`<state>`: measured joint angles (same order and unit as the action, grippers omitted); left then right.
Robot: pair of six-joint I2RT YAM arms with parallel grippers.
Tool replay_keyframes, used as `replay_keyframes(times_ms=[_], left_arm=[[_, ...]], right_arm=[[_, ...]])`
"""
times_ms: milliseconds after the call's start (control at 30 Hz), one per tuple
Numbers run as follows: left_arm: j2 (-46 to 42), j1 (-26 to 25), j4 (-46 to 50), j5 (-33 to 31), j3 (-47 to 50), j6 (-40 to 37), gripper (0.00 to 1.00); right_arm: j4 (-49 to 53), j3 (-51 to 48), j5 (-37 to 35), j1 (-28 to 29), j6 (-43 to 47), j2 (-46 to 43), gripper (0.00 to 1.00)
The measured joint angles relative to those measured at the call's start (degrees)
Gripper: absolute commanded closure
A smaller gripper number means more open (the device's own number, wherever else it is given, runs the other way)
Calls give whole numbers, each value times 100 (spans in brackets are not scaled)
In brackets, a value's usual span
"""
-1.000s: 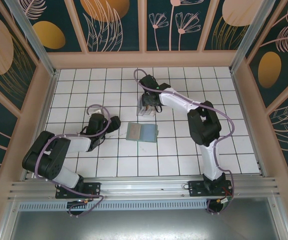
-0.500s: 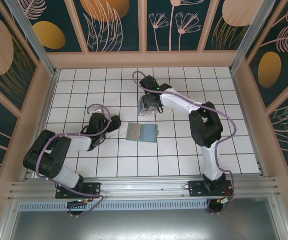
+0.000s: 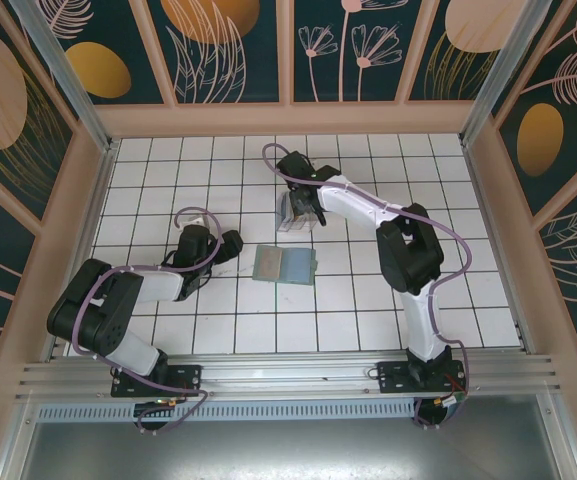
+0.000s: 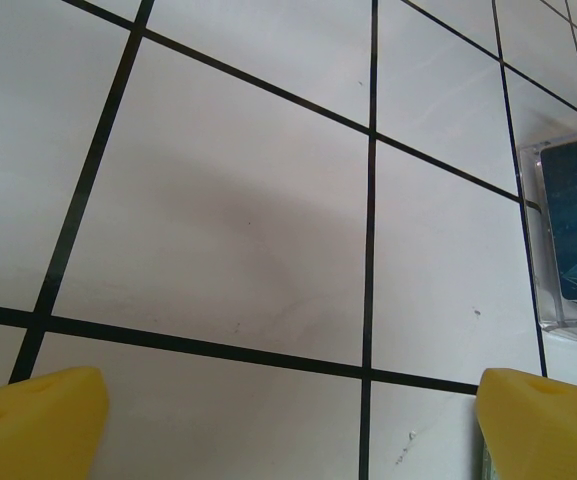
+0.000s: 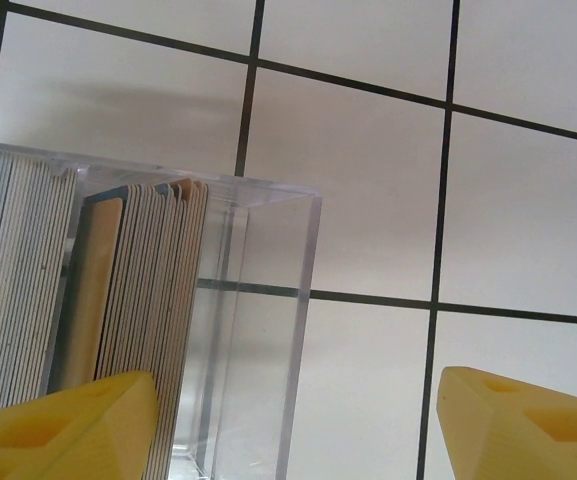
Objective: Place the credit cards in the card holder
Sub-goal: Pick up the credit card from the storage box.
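Thin plastic credit cards (image 5: 38, 290) stand edge-on in clear plastic box (image 5: 268, 330), print unreadable, bottoms cut off. Right pincer (image 5: 293, 420) apart at box, left pincer (image 4: 288, 420) apart. Sage-green folding card holder (image 3: 284, 265) lies open nearby.

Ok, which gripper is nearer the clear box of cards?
Right. The right gripper hangs open right at the clear box; the left gripper sits apart, left of it in the top view.
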<state>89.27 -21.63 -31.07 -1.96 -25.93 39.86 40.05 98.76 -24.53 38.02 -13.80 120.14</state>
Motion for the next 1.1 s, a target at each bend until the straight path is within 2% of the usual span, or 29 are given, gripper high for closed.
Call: replay_keyframes(times_ms=[433,933,1100], left_arm=[[46,0,-2,20,-50,-35,5],[101,0,2,50,-105,-70,4],[118,0,2,57,-125,-70,4]], right_arm=[[-337,-2,713,-4,46,-114,24],[-461,-321,636,-103,20,-105,25],[-448,-321,396,-83,20,-105,25]])
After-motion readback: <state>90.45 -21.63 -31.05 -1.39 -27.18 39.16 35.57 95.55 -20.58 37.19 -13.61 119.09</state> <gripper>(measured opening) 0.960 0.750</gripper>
